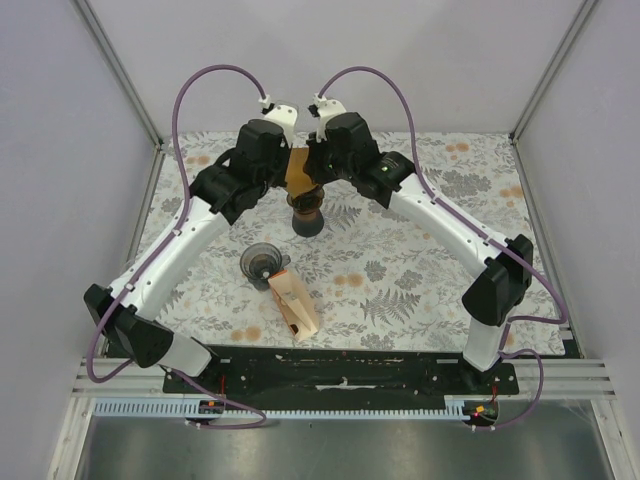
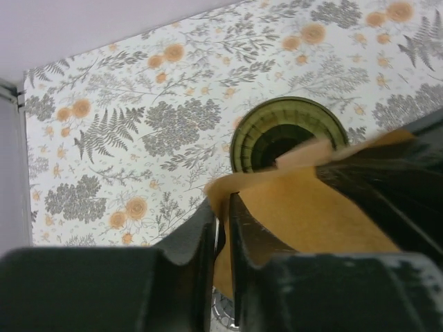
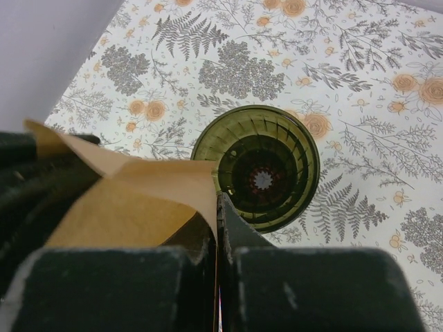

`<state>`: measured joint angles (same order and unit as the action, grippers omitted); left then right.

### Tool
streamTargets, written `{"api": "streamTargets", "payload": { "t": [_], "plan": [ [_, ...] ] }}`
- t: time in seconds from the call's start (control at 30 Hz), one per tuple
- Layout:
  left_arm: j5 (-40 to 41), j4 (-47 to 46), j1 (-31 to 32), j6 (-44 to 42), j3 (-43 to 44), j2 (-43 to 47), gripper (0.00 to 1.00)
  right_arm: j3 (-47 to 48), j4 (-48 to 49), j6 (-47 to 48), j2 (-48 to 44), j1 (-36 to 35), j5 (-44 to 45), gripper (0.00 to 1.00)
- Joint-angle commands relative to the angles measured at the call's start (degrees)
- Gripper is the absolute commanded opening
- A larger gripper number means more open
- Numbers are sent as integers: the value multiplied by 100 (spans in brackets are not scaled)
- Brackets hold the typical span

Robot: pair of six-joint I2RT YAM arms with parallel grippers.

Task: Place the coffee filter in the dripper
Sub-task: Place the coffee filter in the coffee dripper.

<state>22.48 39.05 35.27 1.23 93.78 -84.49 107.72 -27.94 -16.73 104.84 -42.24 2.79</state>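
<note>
A brown paper coffee filter [image 1: 300, 172] hangs between both grippers, above the table's back middle. My left gripper [image 1: 283, 165] is shut on its left edge and my right gripper [image 1: 322, 165] on its right edge. The dark green ribbed dripper [image 1: 306, 216] stands on the table just below and in front of the filter. In the left wrist view the filter [image 2: 304, 207] is pinched in the left gripper [image 2: 225, 207] and covers part of the dripper [image 2: 277, 128]. In the right wrist view the right gripper [image 3: 217, 207] pinches the filter [image 3: 131, 200] beside the open dripper [image 3: 263, 176].
A grey funnel-shaped item [image 1: 262, 262] stands on the floral cloth [image 1: 420, 290] nearer the arm bases. A tan stack of filters [image 1: 293, 305] lies next to it. Grey walls close in the table on the left, right and back.
</note>
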Motion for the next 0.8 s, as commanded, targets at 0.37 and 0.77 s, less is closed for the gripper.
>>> {"api": "streamTargets", "payload": {
  "t": [0.37, 0.77],
  "plan": [
    [-525, -494, -599, -18, -194, -146, 2, 196, -106, 302, 10, 304, -190, 2],
    [-1439, -240, -705, 500, 167, -638, 2, 495, -53, 302, 362, 620, -648, 0]
  ]
}}
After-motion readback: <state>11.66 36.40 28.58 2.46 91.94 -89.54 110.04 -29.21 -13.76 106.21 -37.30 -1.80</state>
